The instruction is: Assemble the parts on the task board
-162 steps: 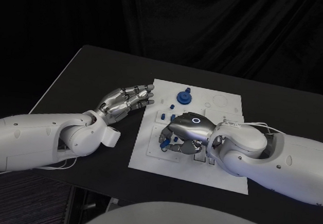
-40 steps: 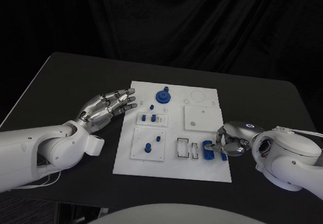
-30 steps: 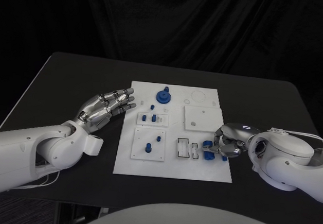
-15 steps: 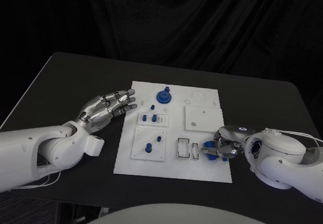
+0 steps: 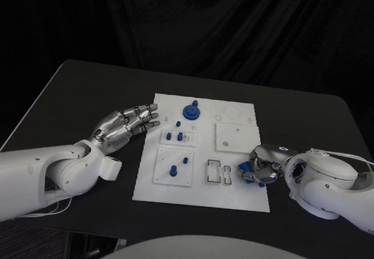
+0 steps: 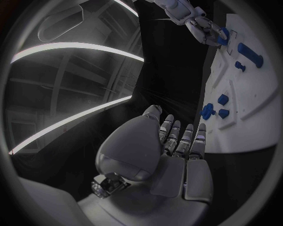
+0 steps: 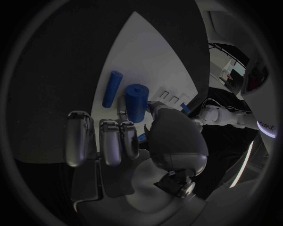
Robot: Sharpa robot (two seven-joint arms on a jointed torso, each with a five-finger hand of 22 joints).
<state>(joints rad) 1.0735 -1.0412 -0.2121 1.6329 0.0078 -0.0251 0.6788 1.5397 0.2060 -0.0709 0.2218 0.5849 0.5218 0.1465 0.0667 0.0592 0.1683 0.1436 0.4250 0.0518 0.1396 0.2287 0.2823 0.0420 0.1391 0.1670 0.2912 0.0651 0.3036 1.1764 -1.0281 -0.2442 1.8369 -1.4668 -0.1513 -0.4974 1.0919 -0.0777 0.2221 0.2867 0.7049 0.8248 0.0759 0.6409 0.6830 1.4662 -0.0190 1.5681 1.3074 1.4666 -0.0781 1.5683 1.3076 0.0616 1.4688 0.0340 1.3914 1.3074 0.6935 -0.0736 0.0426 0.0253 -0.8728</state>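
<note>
Right robot hand on a blue part at the task board's near right corner

Your right robot hand [image 5: 259, 170] has moved from over the middle of the task board to its near right corner and is now nearly still, and its fingers now curl around a stubby blue cylinder [image 7: 136, 102]; you can see thumb and fingers touching it, though whether it is lifted clear of the board you cannot tell. A second blue bar [image 7: 112, 88] lies loose just beside it on the board. Your left robot hand [image 5: 129, 123] has not moved: it waits released, fingers spread, above the tabletop [image 5: 86, 92] just off the board's left edge. The pick looks under way, so seating comes next.
</note>
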